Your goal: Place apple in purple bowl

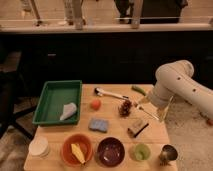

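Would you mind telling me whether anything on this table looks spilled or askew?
Nothing stands out. The apple sits on the table, the purple bowl stands upright at the front, and the gripper hovers right of the grapes.

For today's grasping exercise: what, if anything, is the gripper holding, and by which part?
Nothing visibly: the gripper hangs over the right side of the table; the apple lies on it, apart from the gripper.
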Robot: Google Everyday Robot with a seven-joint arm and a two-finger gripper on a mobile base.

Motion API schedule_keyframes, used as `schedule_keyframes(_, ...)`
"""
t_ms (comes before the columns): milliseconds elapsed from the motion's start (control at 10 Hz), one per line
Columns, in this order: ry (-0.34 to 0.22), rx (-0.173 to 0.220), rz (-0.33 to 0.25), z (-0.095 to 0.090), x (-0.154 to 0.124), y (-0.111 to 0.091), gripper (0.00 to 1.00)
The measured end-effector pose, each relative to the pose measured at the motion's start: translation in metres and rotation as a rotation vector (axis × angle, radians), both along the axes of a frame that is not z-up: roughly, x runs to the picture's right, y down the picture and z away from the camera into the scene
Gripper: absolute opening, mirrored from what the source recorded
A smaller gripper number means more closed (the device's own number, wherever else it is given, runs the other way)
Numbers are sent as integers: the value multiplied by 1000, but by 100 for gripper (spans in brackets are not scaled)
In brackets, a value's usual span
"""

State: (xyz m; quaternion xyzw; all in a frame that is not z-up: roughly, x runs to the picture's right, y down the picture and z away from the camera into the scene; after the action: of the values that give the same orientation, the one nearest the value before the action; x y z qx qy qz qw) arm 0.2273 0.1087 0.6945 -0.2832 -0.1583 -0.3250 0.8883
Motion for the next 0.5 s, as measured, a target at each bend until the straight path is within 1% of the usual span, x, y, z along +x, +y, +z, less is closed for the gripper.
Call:
schedule_keyframes(300, -6, 0, -2, 0, -1, 0, 80)
schedule_keyframes(400, -19, 6, -12, 0, -2, 0, 80)
schedule_keyframes(500, -45, 13, -41, 0, -5, 1, 80)
